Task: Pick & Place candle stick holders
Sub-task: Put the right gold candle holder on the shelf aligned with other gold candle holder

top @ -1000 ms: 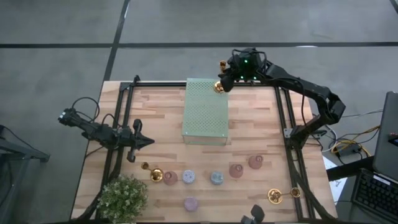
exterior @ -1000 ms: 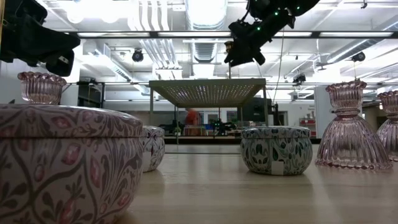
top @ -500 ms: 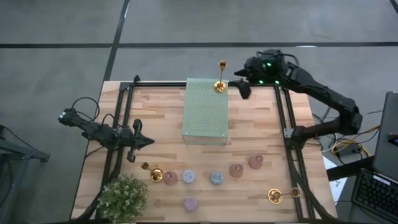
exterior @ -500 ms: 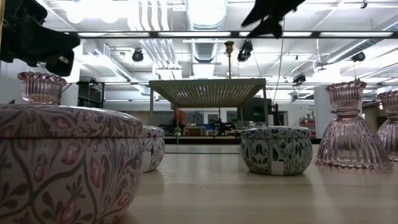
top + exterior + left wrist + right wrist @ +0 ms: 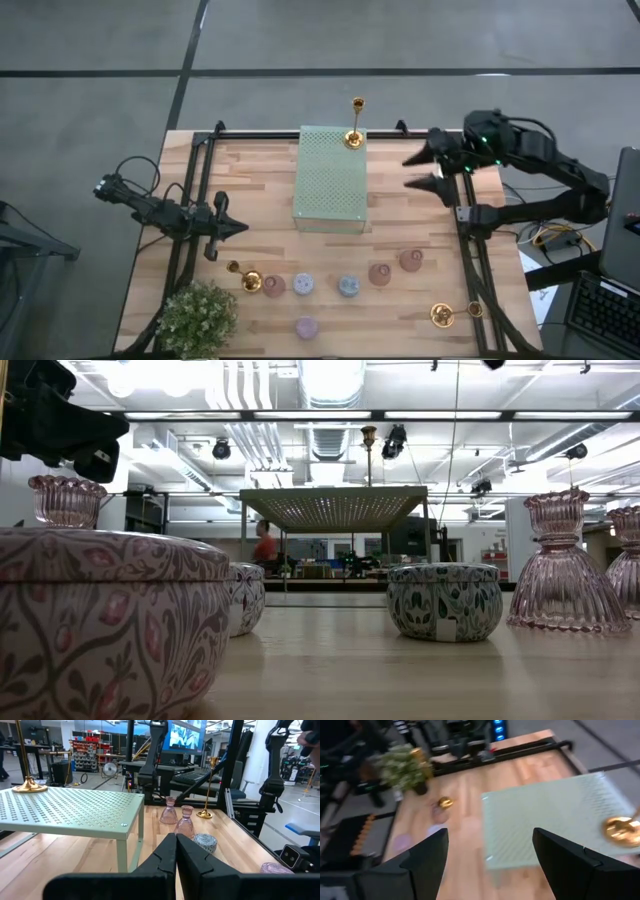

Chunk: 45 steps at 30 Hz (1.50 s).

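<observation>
overhead camera is showing one gold candle stick holder (image 5: 355, 128) standing upright on the far corner of the pale green perforated block (image 5: 331, 178), with the right gripper (image 5: 425, 170) hovering beside it, fingers spread, grasping nothing. left wrist camera is showing the left gripper (image 5: 175, 851) clenched, plus pink glass holders (image 5: 179, 818) beyond the block.
</observation>
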Tool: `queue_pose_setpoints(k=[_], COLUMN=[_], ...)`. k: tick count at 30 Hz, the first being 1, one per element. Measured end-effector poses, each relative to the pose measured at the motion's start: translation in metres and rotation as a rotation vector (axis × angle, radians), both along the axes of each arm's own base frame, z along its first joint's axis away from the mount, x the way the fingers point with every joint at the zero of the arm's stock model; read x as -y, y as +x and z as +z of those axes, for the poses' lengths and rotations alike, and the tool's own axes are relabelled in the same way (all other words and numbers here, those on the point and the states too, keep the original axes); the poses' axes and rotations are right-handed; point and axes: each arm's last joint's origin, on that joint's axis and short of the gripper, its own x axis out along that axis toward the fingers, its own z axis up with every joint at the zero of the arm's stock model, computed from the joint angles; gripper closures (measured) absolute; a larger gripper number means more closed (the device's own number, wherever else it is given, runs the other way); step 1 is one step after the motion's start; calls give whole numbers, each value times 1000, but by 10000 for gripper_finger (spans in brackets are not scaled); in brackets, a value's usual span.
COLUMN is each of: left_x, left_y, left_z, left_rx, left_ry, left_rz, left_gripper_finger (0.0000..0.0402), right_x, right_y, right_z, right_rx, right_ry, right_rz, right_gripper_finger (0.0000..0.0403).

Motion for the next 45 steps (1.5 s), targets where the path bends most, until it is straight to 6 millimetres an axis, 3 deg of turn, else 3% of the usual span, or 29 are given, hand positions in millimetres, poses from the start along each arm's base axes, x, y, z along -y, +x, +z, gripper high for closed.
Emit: queue_pose_setpoints(k=[7,20,31,45], left_x=[0,0,0,0], left_y=[0,0,0,0], left_z=[0,0,0,0], left_rx=[0,0,0,0], left_ry=[0,0,0,0], left_rz=[0,0,0,0], left_gripper_finger=[390,390,390,390], right_x=[-36,-115,-182,-210], right_y=[-12,3,2,2], right_z=[-10,-38,-53,-50], right_rx=[-158,-531,-784,-1045], right_ry=[113,295,423,290], right_rz=[114,162,139,-2], right_gripper_finger=[135,142,143,156])
